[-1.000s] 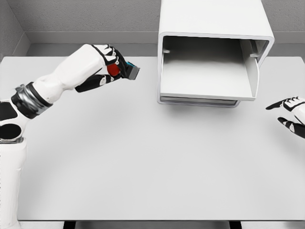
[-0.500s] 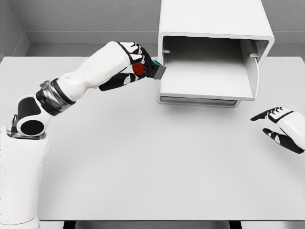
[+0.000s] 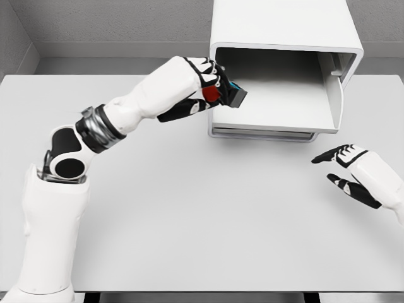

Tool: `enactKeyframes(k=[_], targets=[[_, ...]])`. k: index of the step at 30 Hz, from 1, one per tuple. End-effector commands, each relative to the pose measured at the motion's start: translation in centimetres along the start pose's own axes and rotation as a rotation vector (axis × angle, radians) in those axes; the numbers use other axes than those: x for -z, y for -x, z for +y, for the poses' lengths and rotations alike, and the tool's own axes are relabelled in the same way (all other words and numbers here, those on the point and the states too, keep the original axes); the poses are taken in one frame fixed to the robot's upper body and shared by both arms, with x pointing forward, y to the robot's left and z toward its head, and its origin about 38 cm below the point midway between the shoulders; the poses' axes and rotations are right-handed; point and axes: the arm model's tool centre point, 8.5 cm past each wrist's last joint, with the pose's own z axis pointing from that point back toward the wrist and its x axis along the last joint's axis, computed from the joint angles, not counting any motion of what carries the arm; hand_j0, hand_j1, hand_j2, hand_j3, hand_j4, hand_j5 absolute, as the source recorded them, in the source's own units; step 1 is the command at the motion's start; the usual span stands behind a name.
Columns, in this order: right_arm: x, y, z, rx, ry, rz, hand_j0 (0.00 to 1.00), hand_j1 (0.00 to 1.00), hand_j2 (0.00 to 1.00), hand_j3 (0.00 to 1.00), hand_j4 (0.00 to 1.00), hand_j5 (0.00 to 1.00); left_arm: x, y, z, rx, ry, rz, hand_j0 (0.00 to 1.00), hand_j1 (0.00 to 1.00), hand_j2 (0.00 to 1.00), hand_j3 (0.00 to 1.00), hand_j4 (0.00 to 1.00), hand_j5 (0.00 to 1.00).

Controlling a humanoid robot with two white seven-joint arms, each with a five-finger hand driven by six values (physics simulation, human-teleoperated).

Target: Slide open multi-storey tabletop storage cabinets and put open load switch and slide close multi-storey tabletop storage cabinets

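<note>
A white storage cabinet [image 3: 284,25] stands at the back of the table with its drawer [image 3: 278,123] slid out toward me. My left hand [image 3: 214,88] is shut on the load switch [image 3: 228,95], a small block with red, blue and dark grey parts. It holds the switch in the air over the drawer's left front corner. My right hand [image 3: 347,170] hovers open above the table, to the right of and nearer than the drawer.
The grey table [image 3: 189,214] spreads wide in front of the cabinet. A grey wall [image 3: 113,25] runs behind it. The drawer's raised right side panel [image 3: 334,95] stands up at the cabinet's right.
My left arm has carried the switch to the right, from left of the cabinet to the drawer's left corner. My right hand has slid leftward into view.
</note>
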Motion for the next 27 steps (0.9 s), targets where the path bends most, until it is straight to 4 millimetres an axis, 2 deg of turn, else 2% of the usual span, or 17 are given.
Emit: enactKeyframes(k=[1, 13, 23, 27], targets=[[0.1, -0.1, 0.0, 0.007, 0.006, -0.002, 0.64, 0.64, 0.64, 0.64, 0.64, 0.64, 0.6, -0.3, -0.2, -0.010, -0.011, -0.002, 0.35, 0.35, 0.35, 0.35, 0.35, 0.35], [0.1, -0.2, 0.1, 0.006, 0.005, -0.004, 0.66, 0.66, 0.66, 0.66, 0.66, 0.66, 2.4, 0.0, -2.3, -0.034, 0.056, -0.012, 0.35, 0.35, 0.35, 0.35, 0.35, 0.35], [0.2, -0.2, 0.2, 0.015, 0.017, -0.002, 0.66, 0.66, 0.66, 0.66, 0.66, 0.66, 3.2, -0.3, -3.0, 0.022, 0.113, -0.007, 0.35, 0.35, 0.35, 0.35, 0.35, 0.35], [0.2, -0.2, 0.2, 0.014, 0.018, -0.002, 0.66, 0.66, 0.66, 0.66, 0.66, 0.66, 3.7, -0.6, -2.7, 0.036, 0.116, -0.022, 0.35, 0.35, 0.35, 0.35, 0.35, 0.35]])
